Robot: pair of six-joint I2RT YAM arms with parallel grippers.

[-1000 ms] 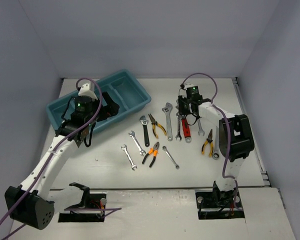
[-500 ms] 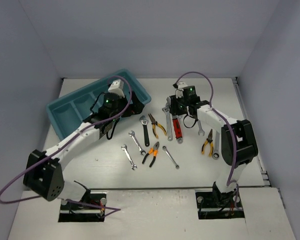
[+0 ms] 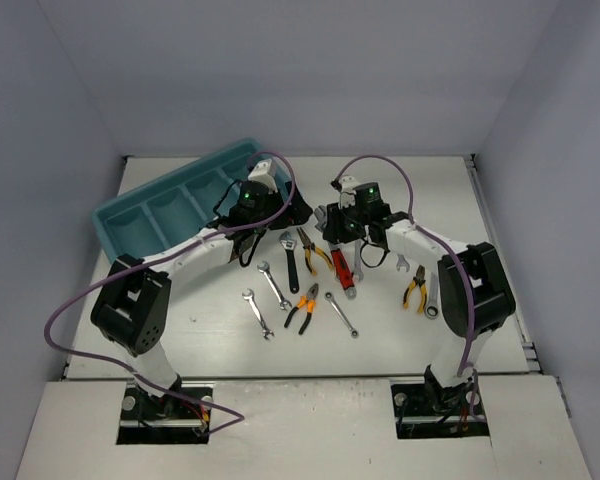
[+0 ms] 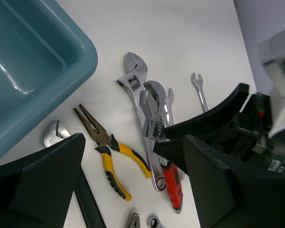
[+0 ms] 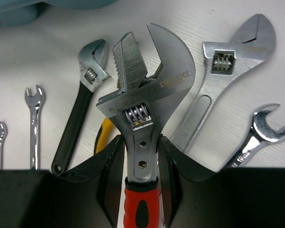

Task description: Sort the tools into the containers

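My right gripper (image 5: 141,161) (image 3: 338,238) is shut on a red-handled adjustable wrench (image 5: 142,109) (image 3: 344,270), gripping the steel shank just above the red grip and holding it over the other tools. My left gripper (image 4: 133,190) (image 3: 248,245) hangs open and empty by the right end of the teal tray (image 3: 150,215) (image 4: 38,61), whose containers hold no tools that I can see. Below the left gripper lie yellow-handled pliers (image 4: 109,152) (image 3: 313,250) and a black-handled adjustable wrench (image 3: 290,262) (image 5: 80,118). A large silver adjustable wrench (image 4: 133,78) (image 5: 223,71) lies under the held one.
Loose on the table are silver wrenches (image 3: 273,285) (image 3: 257,313) (image 3: 341,313), orange-handled pliers (image 3: 302,307), another pair of yellow pliers (image 3: 414,287) and a ratchet wrench (image 3: 432,297). The right gripper's black body (image 4: 213,123) sits close to my left fingers. Walls enclose the table.
The left arm swung right from over the tray's middle to its right end, near the tools. The right gripper carried the red-handled wrench leftward.
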